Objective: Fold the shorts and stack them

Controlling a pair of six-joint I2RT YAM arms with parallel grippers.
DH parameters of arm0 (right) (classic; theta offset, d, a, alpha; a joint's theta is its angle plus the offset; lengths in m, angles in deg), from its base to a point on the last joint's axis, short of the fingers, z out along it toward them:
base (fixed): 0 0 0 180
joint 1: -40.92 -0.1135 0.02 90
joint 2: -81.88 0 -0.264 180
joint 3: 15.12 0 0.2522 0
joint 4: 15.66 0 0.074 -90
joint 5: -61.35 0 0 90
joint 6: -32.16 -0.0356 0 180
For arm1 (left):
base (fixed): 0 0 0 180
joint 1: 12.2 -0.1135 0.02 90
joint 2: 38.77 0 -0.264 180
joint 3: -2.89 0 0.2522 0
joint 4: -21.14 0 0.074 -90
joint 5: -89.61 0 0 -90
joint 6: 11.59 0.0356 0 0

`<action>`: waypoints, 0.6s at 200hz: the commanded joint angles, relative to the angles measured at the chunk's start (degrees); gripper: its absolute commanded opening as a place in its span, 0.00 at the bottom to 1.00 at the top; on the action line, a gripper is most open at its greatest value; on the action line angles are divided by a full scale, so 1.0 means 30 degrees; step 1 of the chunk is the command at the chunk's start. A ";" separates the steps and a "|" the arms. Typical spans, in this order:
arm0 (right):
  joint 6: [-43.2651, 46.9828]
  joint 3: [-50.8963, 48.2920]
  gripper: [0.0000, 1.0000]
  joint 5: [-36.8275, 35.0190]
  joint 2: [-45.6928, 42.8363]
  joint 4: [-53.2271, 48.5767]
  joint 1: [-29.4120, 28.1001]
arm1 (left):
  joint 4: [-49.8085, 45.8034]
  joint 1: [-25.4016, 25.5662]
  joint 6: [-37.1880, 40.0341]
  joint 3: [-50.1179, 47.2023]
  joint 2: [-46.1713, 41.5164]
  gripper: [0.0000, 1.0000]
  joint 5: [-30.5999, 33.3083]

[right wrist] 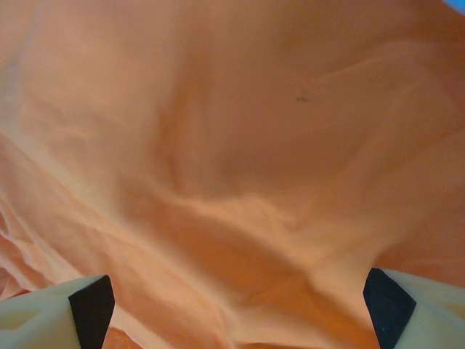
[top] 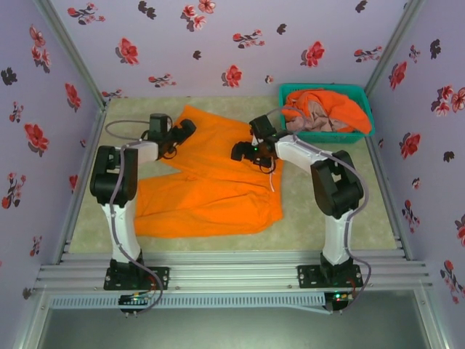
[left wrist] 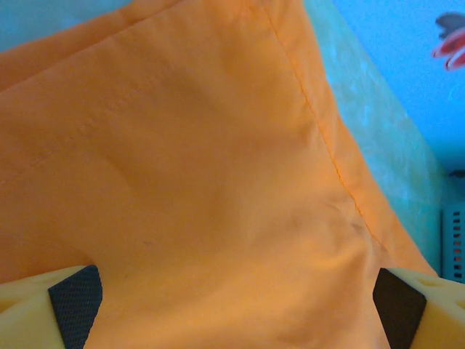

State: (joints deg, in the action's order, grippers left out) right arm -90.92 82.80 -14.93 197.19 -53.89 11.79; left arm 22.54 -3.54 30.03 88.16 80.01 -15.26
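The left arm (top: 116, 178) and right arm (top: 336, 187) are bent over the orange shorts (top: 211, 193) at the middle of the tabletop (top: 327, 222). The left gripper (top: 184, 131) and right gripper (top: 237, 151) are held open.

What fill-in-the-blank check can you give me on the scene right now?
The shorts spread on the table are ___ . The teal basket, holding more shorts, sits at the table's far ___ corner. The left claw and right claw are both ___ .
Missing: orange; right; open.
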 commanded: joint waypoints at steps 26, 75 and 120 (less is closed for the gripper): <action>-0.1049 0.3448 0.94 0.0667 0.2897 -0.0691 0.0039 | 0.0179 -0.2461 -0.0027 -0.3056 -0.0751 0.99 0.0907; -0.2341 0.7477 0.94 0.0443 0.6111 -0.1483 0.0149 | 0.0362 -0.3723 0.0199 -0.2013 -0.0304 0.99 0.0839; -0.2988 1.1012 0.95 0.0484 0.8137 -0.2431 0.1142 | -0.0903 -0.3682 0.0609 0.0915 -0.0163 0.99 0.0095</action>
State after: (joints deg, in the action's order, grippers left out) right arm -97.80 110.69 -12.92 218.22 -57.25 12.56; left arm 24.18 -13.94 29.88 86.59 78.94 -15.44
